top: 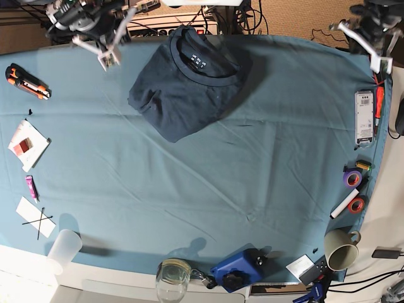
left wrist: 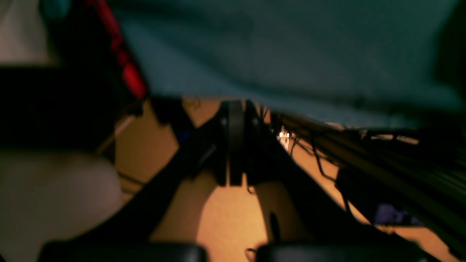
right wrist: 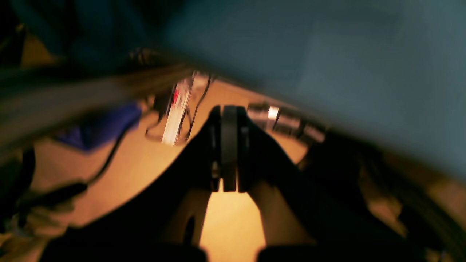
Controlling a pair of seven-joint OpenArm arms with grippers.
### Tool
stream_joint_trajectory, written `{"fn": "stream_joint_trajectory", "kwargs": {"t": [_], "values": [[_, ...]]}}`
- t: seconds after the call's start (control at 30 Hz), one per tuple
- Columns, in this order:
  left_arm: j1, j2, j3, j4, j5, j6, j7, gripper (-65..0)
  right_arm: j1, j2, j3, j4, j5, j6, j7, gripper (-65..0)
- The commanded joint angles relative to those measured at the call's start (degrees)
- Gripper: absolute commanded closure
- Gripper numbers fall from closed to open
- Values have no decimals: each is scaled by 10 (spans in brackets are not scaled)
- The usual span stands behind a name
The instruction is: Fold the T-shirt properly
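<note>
The dark navy T-shirt [top: 188,83] lies folded into a compact bundle at the far middle of the teal tablecloth [top: 208,183], collar and label facing up at the far end. My right gripper [top: 108,58] hangs above the table's far left corner, left of the shirt and apart from it. In the right wrist view its fingers [right wrist: 229,145] are pressed together with nothing between them. My left gripper [top: 379,63] hangs over the far right corner, well away from the shirt. In the left wrist view its fingers [left wrist: 235,142] are also closed and empty. Both wrist views are blurred.
An orange box cutter [top: 26,82] and cards [top: 28,144] lie at the left edge. A remote [top: 364,117], tape rolls [top: 351,178] and a mug [top: 341,249] line the right edge. A plastic cup [top: 63,249], a glass [top: 172,278] and a blue device [top: 237,268] stand along the near edge.
</note>
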Motion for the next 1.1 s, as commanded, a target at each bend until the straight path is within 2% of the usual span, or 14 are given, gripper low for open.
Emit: {"fn": "stream_joint_trajectory", "kwargs": {"t": [0.0, 0.23, 0.33, 0.47, 0.53, 0.67, 0.73, 0.93, 1.03, 1.07], "values": [[18, -4, -6, 8, -11, -2, 0, 0, -18, 2, 4, 10, 3, 4, 3, 0], [92, -2, -5, -9, -25, -4, -3, 0, -116, 2, 4, 10, 3, 5, 10, 0], [103, 1, -5, -56, -28, -31, -5, 0, -139, 2, 4, 10, 3, 29, 33, 0], [105, 0, -5, -155, -38, -35, -22, 0, -141, 9, 4, -78, 1, 52, 50, 0], [105, 0, -5, -205, -43, -54, -37, 0, -138, 20, 4, -126, 1, 52, 61, 0], [105, 0, -5, -290, -50, -94, -56, 0, -115, 36, 3, -225, 1, 57, 62, 0], [100, 0, -5, -326, -46, -94, -79, 0, -94, 40, 3, -278, 1, 68, 68, 0], [43, 0, -5, -431, 24, -97, -122, 0, -7, 40, 2, -447, 1, 102, 73, 0], [8, -2, 2, -484, 64, -136, -167, 0, 41, 40, 2, -525, 1, 102, 83, 0], [-2, -5, 14, -502, 84, -138, -185, 0, 58, 40, 2, -550, 0, 102, 90, 0]]}}
